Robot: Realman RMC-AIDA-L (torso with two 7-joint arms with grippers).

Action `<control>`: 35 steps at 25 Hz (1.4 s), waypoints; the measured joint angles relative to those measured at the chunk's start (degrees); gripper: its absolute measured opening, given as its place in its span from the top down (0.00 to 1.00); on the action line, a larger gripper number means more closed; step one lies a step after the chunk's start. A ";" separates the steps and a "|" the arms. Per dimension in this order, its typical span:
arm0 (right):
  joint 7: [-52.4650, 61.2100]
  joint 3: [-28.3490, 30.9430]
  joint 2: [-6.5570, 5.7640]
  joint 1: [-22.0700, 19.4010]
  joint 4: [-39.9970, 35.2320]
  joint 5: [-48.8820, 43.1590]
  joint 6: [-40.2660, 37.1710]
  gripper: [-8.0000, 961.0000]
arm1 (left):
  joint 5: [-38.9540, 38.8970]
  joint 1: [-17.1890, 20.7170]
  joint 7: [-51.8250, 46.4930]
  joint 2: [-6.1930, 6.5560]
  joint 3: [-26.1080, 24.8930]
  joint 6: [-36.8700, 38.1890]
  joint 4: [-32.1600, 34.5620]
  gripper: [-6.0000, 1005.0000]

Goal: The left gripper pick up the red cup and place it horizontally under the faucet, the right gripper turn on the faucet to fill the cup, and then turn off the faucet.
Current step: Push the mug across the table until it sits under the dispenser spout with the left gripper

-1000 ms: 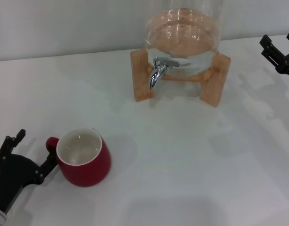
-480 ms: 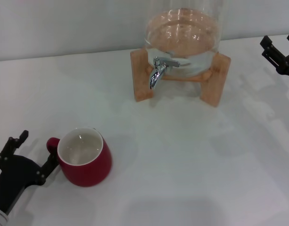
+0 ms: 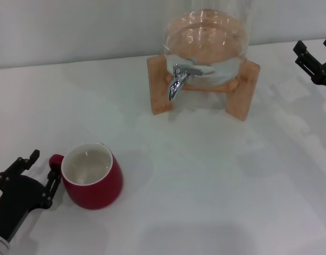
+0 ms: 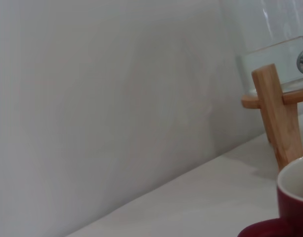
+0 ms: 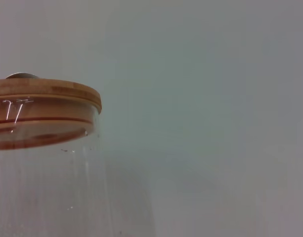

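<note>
**Left claw closing in on the red cup's handle**

From the head view, we are looking at the red cup (image 3: 92, 180), a glossy dark-red mug with a white inside and a belly widening toward its base, standing upright on the white table (image 3: 216, 180) near the front left. Its small loop handle is pointing toward the left gripper (image 3: 41, 171), whose black fingers are partly closed and still closing, one finger lying just beside the handle and the other farther out. Compared with half a second ago, the claw is sitting closer around the handle, and the cup is standing slightly turned and shifted. Well apart, at the back, the chrome faucet (image 3: 178, 81) is pointing its spout down from the glass jar (image 3: 208, 37) on its wooden stand (image 3: 158, 85). The right gripper (image 3: 315, 58) is waiting at the far right edge with its fingers parted, where it was before.

From the left wrist view, we are seeing the cup's red wall and white rim (image 4: 295, 197) close by, the stand's leg (image 4: 277, 116) beyond it, and the pale wall (image 4: 107, 98).

From the right wrist view, we are seeing only the jar's wooden lid (image 5: 45, 91) above clear glass.
</note>
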 joint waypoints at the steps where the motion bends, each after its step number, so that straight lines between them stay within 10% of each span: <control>1: 0.00 0.00 0.00 0.00 0.00 0.00 0.00 0.10 | -0.01 -0.03 0.00 0.00 0.00 0.00 -0.03 0.51; 18: 0.09 -0.09 0.00 0.00 0.01 0.01 -0.49 0.10 | -0.04 -0.25 -0.24 0.10 0.10 0.01 -0.18 0.91; 35: 0.49 -1.40 0.00 0.00 0.71 0.02 -2.95 0.10 | -1.32 -4.80 -5.66 0.51 -0.52 -1.22 -0.35 0.91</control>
